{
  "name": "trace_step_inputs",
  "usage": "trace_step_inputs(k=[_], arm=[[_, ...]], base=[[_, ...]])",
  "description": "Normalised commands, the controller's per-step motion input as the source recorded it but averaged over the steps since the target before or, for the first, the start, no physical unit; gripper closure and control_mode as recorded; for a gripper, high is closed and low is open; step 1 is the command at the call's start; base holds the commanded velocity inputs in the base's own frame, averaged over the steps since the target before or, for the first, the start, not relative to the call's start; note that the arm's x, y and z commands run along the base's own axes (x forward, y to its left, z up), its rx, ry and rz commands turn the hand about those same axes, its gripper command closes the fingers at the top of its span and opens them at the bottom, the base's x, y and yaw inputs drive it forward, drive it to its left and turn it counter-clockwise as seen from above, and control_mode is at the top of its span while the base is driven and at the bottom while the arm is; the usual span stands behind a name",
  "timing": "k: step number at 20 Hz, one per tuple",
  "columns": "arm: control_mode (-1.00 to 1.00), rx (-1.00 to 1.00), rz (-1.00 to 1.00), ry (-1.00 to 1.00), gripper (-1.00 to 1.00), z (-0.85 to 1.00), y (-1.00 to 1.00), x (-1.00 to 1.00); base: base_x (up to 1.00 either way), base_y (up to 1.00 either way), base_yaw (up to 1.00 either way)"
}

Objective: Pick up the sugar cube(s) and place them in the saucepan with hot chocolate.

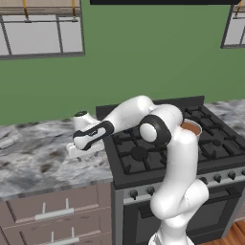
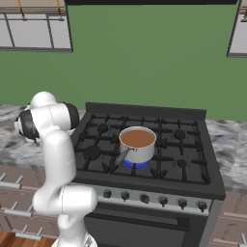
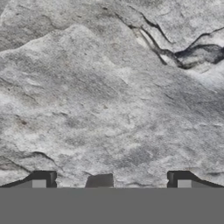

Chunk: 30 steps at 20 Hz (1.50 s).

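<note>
I have the tool [image 3: 111, 183] low over the marble tabletop [image 3: 109, 87] to the left of the stove, its two dark fingertips [image 3: 43, 178] standing wide apart with the sugar cube on the stone between them, not yet gripped, so it is released and carrying nothing. In the left base view the arm is bent down and away to its left, with the hand close above the stone. The saucepan with hot chocolate [image 2: 137, 144] sits well off to the tool's right, on a front burner of the gas stove [image 2: 193, 159] with a blue flame under it, its brown surface smooth and its short handle pointing toward the front of the stove. I can make out the sugar cube on the veined stone under the tool; it shows as a small dark block in the hand view. As I judge it, nothing of the task is done yet: the cube has still to be gripped, then carried across to the pan and dropped in.
</note>
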Motion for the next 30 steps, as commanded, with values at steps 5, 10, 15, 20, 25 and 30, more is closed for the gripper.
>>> trace_step_inputs(k=[5, 10, 15, 20, 25, 30], arm=[[-1.00, 0.00, 0.00, 0.00, -1.00, 0.00, 0.08, 0.06], [-1.00, 0.00, 0.00, 0.00, -1.00, -0.06, 0.00, -0.08], [-1.00, 0.00, -0.03, 0.00, -1.00, -0.05, 0.00, -0.10], [-1.00, 0.00, -0.04, 0.00, -1.00, -0.11, 0.00, -0.14], [-1.00, 0.00, -0.02, 0.00, -1.00, -0.07, 0.00, -0.02], [-1.00, 0.00, -0.02, 0.00, -1.00, -0.04, 0.00, 0.00]], base=[[0.00, 0.00, 0.00], [0.00, 0.00, 0.00], [0.00, 0.00, 0.00], [0.00, 0.00, 0.00], [0.00, 0.00, 0.00], [0.00, 0.00, 0.00]])
